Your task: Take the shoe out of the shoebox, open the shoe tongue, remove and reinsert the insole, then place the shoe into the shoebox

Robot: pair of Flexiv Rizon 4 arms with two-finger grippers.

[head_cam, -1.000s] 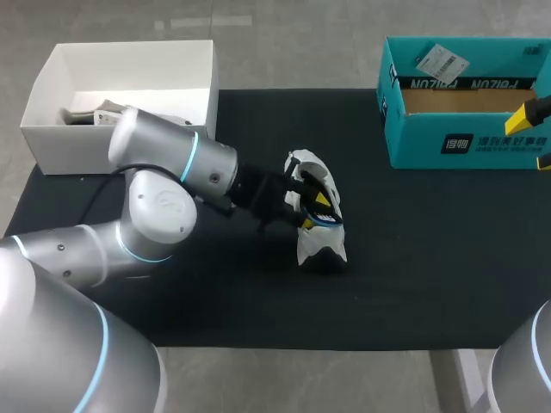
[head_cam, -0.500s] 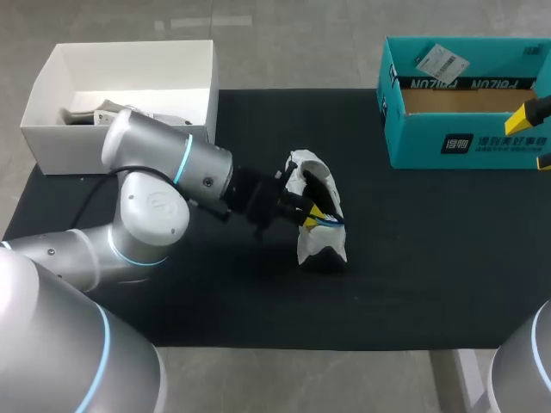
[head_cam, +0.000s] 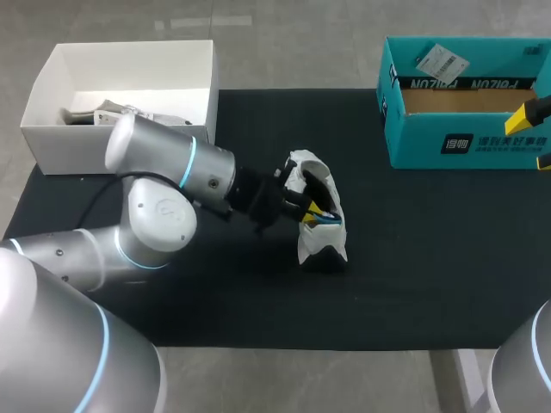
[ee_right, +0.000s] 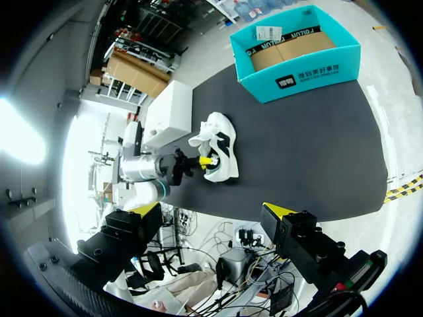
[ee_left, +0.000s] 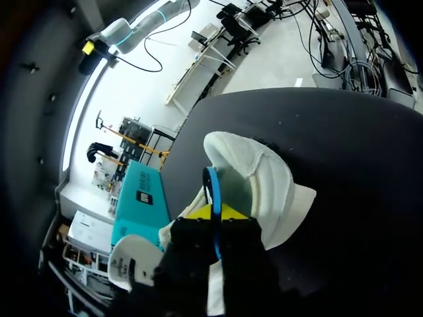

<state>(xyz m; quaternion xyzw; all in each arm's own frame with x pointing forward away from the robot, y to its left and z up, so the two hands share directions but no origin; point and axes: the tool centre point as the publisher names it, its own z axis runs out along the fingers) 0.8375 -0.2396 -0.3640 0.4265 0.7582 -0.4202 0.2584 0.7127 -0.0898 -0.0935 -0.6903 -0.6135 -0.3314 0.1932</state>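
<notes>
A white shoe with black trim [head_cam: 317,225] stands upright mid-table, also seen from afar in the right wrist view [ee_right: 218,142]. My left gripper [head_cam: 312,209] reaches into its opening. In the left wrist view the yellow tips [ee_left: 215,216] are shut on the thin blue edge of the insole [ee_left: 213,188], which stands up out of the shoe [ee_left: 264,178]. The teal shoebox [head_cam: 465,142] stands open at the back right. My right gripper [ee_right: 211,218] hangs open and holds nothing, high off the table's right side; one yellow finger [head_cam: 527,116] shows over the shoebox.
A white box [head_cam: 129,60] at the back left holds another shoe [head_cam: 95,114]. A black mat [head_cam: 413,267] covers the table. The left arm [head_cam: 164,198] stretches across the mat's left half.
My left gripper has shut on the insole's edge inside the shoe, and the shoe has shifted slightly. The right arm has stayed still.
</notes>
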